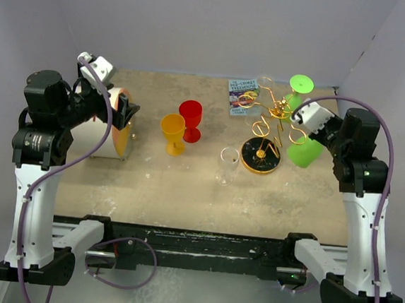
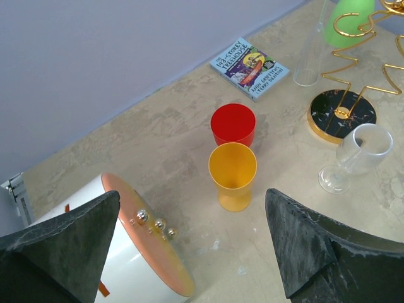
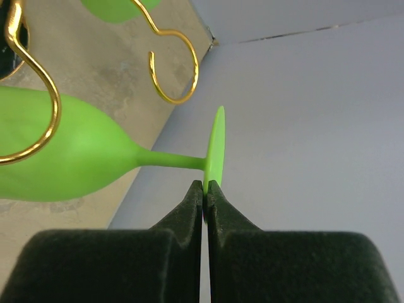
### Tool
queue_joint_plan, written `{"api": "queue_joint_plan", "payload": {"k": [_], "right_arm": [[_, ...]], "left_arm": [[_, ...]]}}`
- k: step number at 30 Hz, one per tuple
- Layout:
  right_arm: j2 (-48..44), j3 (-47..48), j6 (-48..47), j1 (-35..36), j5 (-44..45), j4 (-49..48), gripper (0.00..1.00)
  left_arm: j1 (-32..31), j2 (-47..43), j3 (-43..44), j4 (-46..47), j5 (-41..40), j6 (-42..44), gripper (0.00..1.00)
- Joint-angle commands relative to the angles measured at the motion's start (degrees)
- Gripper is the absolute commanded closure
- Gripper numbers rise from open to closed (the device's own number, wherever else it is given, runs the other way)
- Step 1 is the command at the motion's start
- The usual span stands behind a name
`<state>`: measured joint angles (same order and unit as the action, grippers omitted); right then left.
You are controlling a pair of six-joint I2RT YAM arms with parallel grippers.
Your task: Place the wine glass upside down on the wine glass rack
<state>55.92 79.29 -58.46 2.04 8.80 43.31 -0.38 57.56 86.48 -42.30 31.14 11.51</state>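
Observation:
My right gripper (image 3: 206,189) is shut on the rim of the flat foot of a green wine glass (image 3: 69,158). The glass lies tilted beside the rack, its bowl (image 1: 303,153) pointing toward the near side. A gold ring arm (image 3: 38,82) crosses in front of the bowl. The gold wire rack (image 1: 270,109) stands on a round black base (image 1: 250,158). A second green glass (image 1: 300,84) hangs upside down on the rack's far side. My left gripper (image 1: 124,113) is open and empty, far left; in its view the fingers (image 2: 76,233) frame the yellow glass.
A red glass (image 1: 190,115), a yellow glass (image 1: 172,130) and a clear glass (image 1: 227,165) stand upright mid-table. A white cylinder with an orange lid (image 1: 121,132) lies under my left gripper. A book (image 1: 242,92) lies at the back behind the rack.

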Motion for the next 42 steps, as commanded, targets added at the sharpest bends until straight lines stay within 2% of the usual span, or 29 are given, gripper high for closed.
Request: {"api": "queue_joint_plan", "payload": {"k": [1,12,19,27,42], "right_arm": [[0.3,2.5,-1.7,1.3,-5.7,-1.3,1.0],[2.4,1.9,-4.6,5.9,-4.3,-5.2,1.0],[3.9,3.8,-11.8,6.5,-5.8,-3.6,1.0],[5.7,6.4,-19.8,6.7,-12.1,-1.5,1.0],[7.4,5.5,-29.0,6.7,-11.6,-2.4,1.0]], "left_arm": [[0.5,-1.1,0.2,2.7,1.0,-0.6,0.01],[0.6,-0.7,0.3,2.9,1.3,-0.4,0.01],[0.6,-0.8,-0.1,3.1,1.6,-0.1,0.01],[0.6,-1.2,-0.4,3.6,2.4,0.1,0.01],[0.6,-1.7,-1.9,4.7,3.5,0.5,0.01]]}}
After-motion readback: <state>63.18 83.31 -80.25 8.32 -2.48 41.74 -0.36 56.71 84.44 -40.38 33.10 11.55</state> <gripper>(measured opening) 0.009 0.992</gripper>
